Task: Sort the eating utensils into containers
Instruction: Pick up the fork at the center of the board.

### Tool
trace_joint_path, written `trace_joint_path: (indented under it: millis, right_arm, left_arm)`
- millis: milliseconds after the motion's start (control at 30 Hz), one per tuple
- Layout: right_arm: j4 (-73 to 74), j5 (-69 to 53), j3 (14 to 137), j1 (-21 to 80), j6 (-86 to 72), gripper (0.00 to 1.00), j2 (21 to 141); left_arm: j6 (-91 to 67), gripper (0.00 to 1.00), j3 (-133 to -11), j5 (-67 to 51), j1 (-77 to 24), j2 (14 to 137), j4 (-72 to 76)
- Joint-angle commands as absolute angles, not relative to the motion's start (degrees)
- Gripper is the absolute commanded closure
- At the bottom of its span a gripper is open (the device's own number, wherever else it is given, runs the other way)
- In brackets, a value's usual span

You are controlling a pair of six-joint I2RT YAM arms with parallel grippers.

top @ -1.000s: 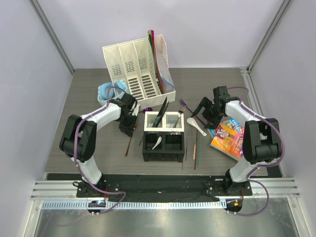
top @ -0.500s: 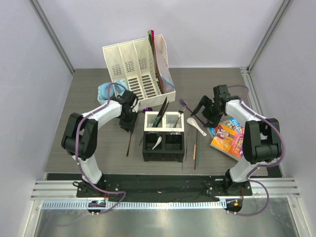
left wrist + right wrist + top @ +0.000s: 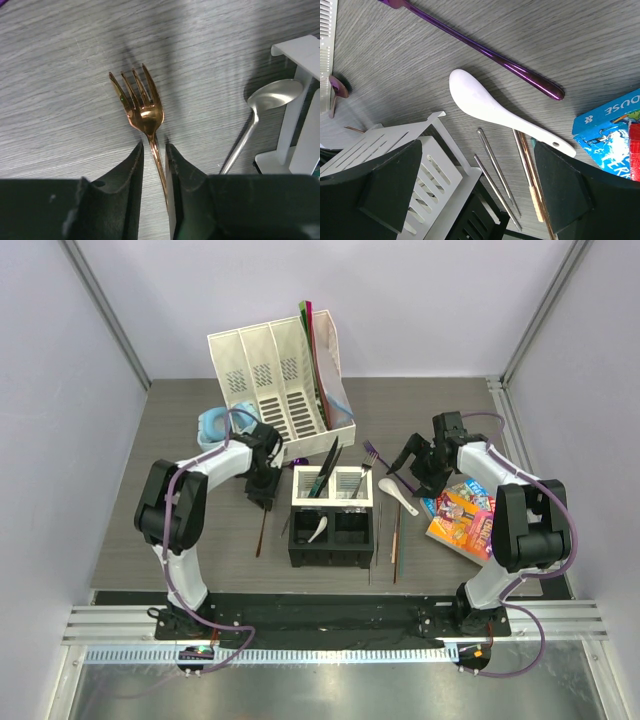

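Observation:
A copper metal fork (image 3: 142, 112) lies flat on the table left of the four-cell caddy (image 3: 332, 540). It also shows in the top view (image 3: 260, 535). My left gripper (image 3: 154, 150) is low over it, jaws narrowly apart on either side of the handle. A silver spoon (image 3: 260, 107) lies beside the caddy's white corner. My right gripper (image 3: 477, 150) is wide open above a white ceramic spoon (image 3: 500, 112), silver chopsticks (image 3: 495, 172) and brown chopsticks (image 3: 532, 190). A purple fork handle (image 3: 480, 47) lies beyond. The caddy holds black pieces (image 3: 328, 462) and a white spoon (image 3: 318, 530).
A tall white file organiser (image 3: 280, 380) stands at the back, with a light-blue basket of blue cloth to its left. A colourful book (image 3: 462, 515) lies at the right, close to my right gripper (image 3: 412, 468). A small purple piece (image 3: 298, 462) lies by the organiser's base.
My left gripper has slid a little towards the far side along the fork, and its arm has swung right. The fork still lies on the table. The right arm has not moved.

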State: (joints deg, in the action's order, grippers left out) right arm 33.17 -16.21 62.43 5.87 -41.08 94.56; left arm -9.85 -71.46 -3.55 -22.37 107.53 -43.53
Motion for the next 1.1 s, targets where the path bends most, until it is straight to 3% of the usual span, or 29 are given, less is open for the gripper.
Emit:
trace_joint_path:
  millis: [0,100,200,567,1067]
  right_arm:
    - [32.61,-16.35,63.99,5.71,-41.04,0.0,94.83]
    - [32.34,-16.44,63.9,5.71,-41.22,0.0,94.92]
    - [32.17,-16.44,63.81,5.71,-41.48,0.0,95.01]
    - [31.82,-16.61,63.63,5.71,-41.66,0.0,94.92]
    - [31.73,-16.96,64.34,5.71,-41.75,0.0,95.71]
  left_arm:
    - [-9.67,0.81,-71.2,-6.59,-22.32,107.4,-43.42]
    - [-10.02,0.94,-69.35,-8.26,-22.5,106.44,-42.89]
    - [-9.84,1.0,-67.77,-9.31,-23.11,105.3,-43.15]
    - [-9.05,1.0,-66.53,-9.41,-23.64,93.53,-44.83]
    - [-14.49,1.0,-72.59,-11.86,-23.64,76.03,-36.23]
